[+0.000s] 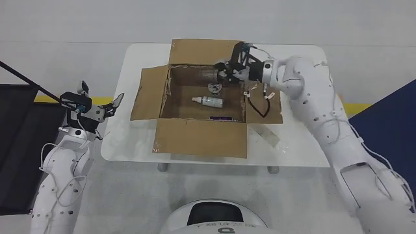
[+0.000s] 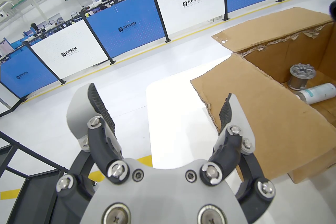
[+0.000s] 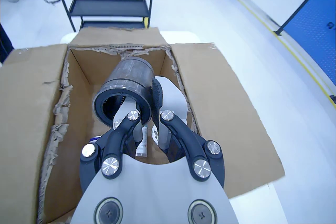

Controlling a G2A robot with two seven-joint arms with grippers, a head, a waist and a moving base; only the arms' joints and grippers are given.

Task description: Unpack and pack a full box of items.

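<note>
Wrist view shows right end effector [image 3: 146, 94] pinching metal cylinder [image 3: 128, 79] wall.

The metal cylinder [image 3: 128, 78] hides one finger of the right gripper [image 3: 141, 97], and the white bottle [image 3: 143, 142] beneath it shows only partly.

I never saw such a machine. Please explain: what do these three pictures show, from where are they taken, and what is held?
This is a robot with two arms, each ending in a two-finger gripper. The top picture looks down on a white table with an open cardboard box. The other two come from cameras on the wrists. The left gripper is open and empty, near the table's edge. The right gripper holds a metal cylinder over the box, one finger inside it, one outside. In the box lie a white bottle and a metal spool. A flat clear piece lies on the table beside it.
</note>
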